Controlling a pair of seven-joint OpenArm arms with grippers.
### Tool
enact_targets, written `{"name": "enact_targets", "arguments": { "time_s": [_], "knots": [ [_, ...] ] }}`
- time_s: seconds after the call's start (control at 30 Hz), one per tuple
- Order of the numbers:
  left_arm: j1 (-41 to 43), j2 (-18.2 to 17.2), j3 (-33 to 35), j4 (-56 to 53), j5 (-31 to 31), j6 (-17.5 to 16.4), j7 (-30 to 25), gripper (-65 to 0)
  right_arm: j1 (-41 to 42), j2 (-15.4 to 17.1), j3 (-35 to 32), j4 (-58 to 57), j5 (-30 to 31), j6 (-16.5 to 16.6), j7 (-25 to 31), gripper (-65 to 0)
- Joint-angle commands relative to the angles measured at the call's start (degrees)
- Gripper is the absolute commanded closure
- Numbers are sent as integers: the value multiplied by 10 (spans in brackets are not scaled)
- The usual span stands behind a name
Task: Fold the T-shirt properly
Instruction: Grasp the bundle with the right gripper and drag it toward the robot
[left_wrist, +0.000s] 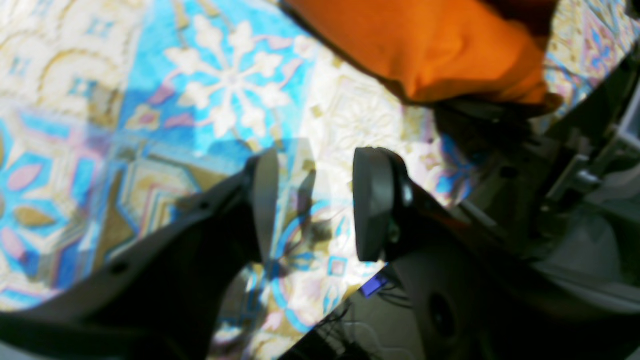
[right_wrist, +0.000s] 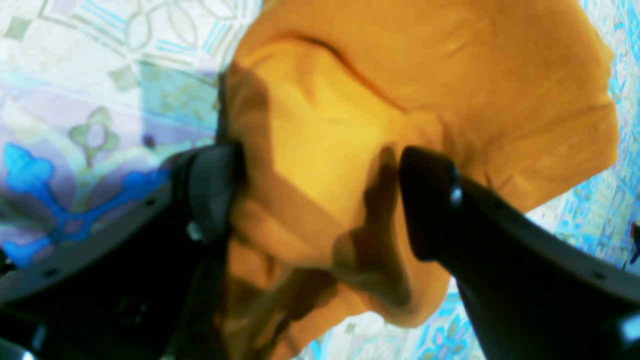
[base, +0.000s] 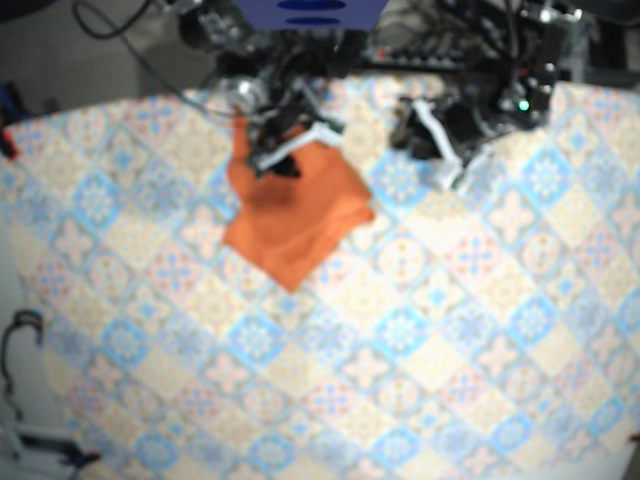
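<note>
Both of your grippers stand with their jaws apart. Your right gripper (right_wrist: 320, 195) straddles a bunched fold of the orange T-shirt (base: 295, 215). In its wrist view, one dark finger (right_wrist: 212, 195) sits at the cloth's edge beside the patterned tablecloth (base: 420, 340). The other finger (right_wrist: 427, 205) lies over the fabric, and a creased hump of orange fills the gap between them. You cannot tell from that view whether the pads press on the cloth, but the gap is wide.

Your left gripper (left_wrist: 315, 200) holds nothing. Between its two fingers (left_wrist: 372, 205) you see only the blue and cream tiles of the tablecloth. A corner of the shirt lies apart from it at the top of its view.

From above, the shirt lies as a rough, tilted square near the far edge of the table, left of centre in that view, with one corner pointing toward the near side. Your right arm hangs over the shirt's far part, where a dark shadow falls on the cloth. Your left arm sits well to the side, off the shirt.
</note>
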Motion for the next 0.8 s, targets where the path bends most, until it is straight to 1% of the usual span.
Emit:
{"name": "enact_targets", "arguments": {
  "time_s": [0.0,0.17,0.3,0.53,0.77],
  "knots": [
    [0,-4,-2,-5,-4,-2,-3,-227,2,-2,1,4,-6,-4,4,-449],
    [6,-4,-2,-32,-6,-2,-3,-227,3,-4,-3,-4,-6,-4,14,-449],
    [13,-5,-3,-33,-6,-2,-4,-227,4,-45,1,-23,-7,-4,45,-449],
    [25,-5,-6,-33,-6,-2,-4,-227,39,-87,-3,-55,-7,-4,53,-449],
    [27,-6,-6,-34,-6,-2,-4,-227,77,-91,-3,-57,-5,-4,50,-449]
  ]
}}
